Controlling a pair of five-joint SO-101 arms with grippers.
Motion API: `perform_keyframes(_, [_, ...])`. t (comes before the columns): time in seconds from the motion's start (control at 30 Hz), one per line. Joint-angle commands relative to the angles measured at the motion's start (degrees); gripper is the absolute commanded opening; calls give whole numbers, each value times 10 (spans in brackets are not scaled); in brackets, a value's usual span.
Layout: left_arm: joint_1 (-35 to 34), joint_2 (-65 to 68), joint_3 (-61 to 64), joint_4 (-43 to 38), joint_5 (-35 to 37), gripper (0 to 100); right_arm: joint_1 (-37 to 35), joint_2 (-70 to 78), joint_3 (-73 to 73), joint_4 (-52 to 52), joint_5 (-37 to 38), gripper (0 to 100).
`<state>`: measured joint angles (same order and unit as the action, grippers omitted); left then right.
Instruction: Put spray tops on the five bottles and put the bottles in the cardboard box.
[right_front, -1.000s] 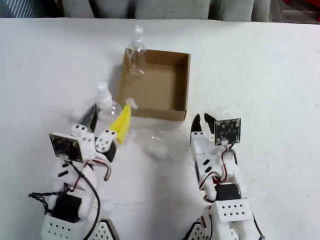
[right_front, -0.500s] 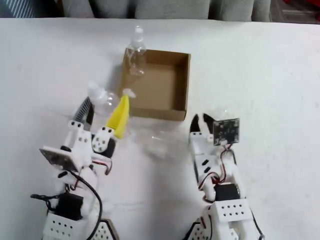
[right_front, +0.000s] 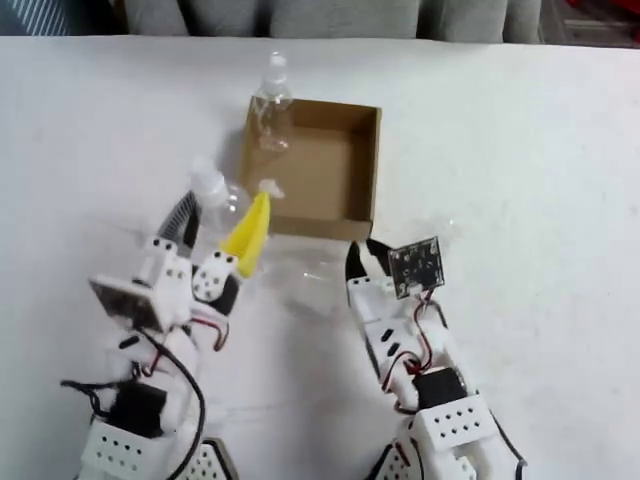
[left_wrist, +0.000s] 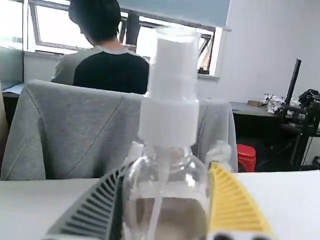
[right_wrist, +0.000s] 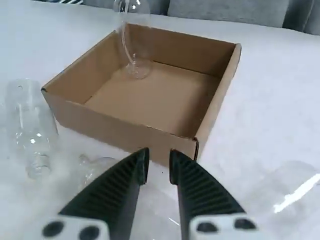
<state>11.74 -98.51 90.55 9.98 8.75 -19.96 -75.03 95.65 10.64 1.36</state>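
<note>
Two fingers of the left gripper (right_front: 226, 212) clamp a capped spray bottle (right_front: 208, 186), now carried right, just beside the left wall of the cardboard box (right_front: 366, 170); drop-in looks close. Right gripper (right_wrist: 157, 156), narrow and empty, has swung left toward an uncapped bottle (right_wrist: 27, 125) lying near the box.

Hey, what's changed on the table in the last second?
The right tool swung left, toward the loose clear bottles in front of the cardboard box. The left tool, shut on a spray-topped bottle, shifted it slightly farther out beside the box's left wall. The box and the bottle standing in its far left corner stayed put.
</note>
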Motion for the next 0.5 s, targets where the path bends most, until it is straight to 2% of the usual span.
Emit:
perform_keyframes(0.0, [7,166,-137,8,9,20,-9,-7,15,3,2,45])
perform_keyframes(0.2, [7,362,-215,-76,10,20,-18,-7,15,3,2,45])
perform_keyframes(0.4, [8,491,-234,-167,11,20,-73,-7,15,3,1,45])
perform_keyframes(0.47, [12,521,-233,-188,33,20,-104,-7,15,3,1,45])
